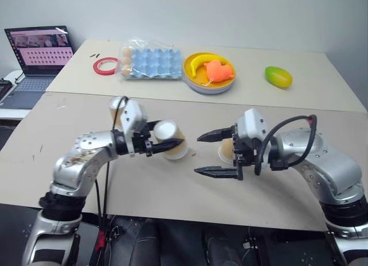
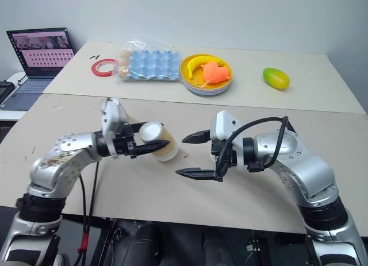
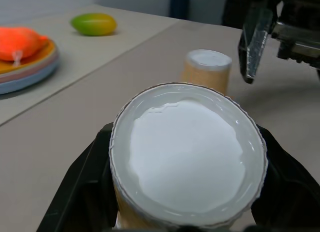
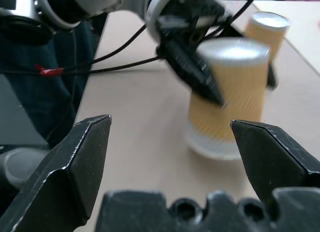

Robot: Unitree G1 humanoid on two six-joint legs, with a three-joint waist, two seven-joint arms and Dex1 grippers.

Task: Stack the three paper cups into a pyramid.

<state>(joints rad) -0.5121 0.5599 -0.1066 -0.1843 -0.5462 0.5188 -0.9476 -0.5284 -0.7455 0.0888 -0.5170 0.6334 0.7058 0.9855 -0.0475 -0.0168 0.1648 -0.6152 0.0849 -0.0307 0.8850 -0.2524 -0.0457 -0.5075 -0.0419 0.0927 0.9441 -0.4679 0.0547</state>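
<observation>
My left gripper (image 1: 163, 137) is shut on one paper cup (image 1: 172, 139), tan and ribbed, held tilted with its white base (image 3: 187, 154) facing up and back toward my left wrist. A second cup (image 1: 117, 108) stands upside down on the table behind my left hand and is partly hidden by it; the right wrist view shows it too (image 4: 268, 27). The third cup (image 1: 226, 150) stands upside down behind my right gripper's fingers and also appears in the left wrist view (image 3: 206, 69). My right gripper (image 1: 197, 154) is open with nothing in it, and it points at the held cup from a short way off.
Left of the tables is a laptop; on the far table are a red tape ring (image 1: 106, 65), a bagged blue egg carton (image 1: 150, 63), a yellow plate (image 1: 196, 82) with a banana and an orange toy, and a green mango (image 1: 278, 76). A seam (image 1: 190, 100) divides the two tables.
</observation>
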